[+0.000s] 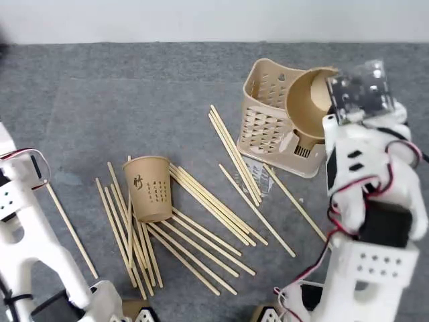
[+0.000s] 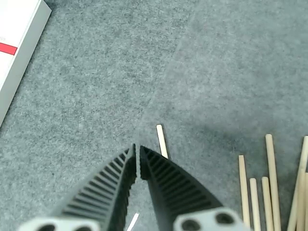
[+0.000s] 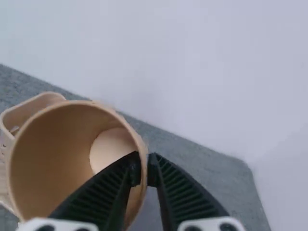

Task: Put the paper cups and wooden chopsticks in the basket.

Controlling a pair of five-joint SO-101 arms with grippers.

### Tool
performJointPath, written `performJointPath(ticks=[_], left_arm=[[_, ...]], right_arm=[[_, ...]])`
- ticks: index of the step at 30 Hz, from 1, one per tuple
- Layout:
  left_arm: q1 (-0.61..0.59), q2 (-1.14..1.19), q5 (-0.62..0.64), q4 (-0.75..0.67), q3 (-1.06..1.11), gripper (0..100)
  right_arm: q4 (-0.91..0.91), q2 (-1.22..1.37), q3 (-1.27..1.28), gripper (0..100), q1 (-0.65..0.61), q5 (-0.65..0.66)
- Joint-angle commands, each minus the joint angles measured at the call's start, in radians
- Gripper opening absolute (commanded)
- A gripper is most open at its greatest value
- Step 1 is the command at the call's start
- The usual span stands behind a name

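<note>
My right gripper (image 3: 143, 168) is shut on the rim of a paper cup (image 3: 62, 154), one finger inside it. In the high view that cup (image 1: 307, 100) hangs tilted over the beige basket (image 1: 268, 114) at the back right. A second paper cup (image 1: 149, 188) is on the grey mat, amid several wooden chopsticks (image 1: 201, 228) scattered across the middle. My left gripper (image 2: 137, 154) is shut and empty, low over the mat beside the end of one lone chopstick (image 2: 161, 141); more chopstick ends (image 2: 260, 183) lie off to one side.
A white box with a red mark (image 2: 17, 48) lies at the mat's edge in the left wrist view. A small clear wrapper (image 1: 258, 173) lies in front of the basket. A pale wall (image 1: 201, 20) runs behind the mat.
</note>
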Motion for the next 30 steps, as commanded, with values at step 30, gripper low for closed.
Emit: performJointPath(ticks=[30], left_arm=[[0.152, -0.034, -0.17, 0.002, -0.048, 1]], right_arm=[[0.038, 0.412, -0.443, 19.4, -0.01, -0.19]])
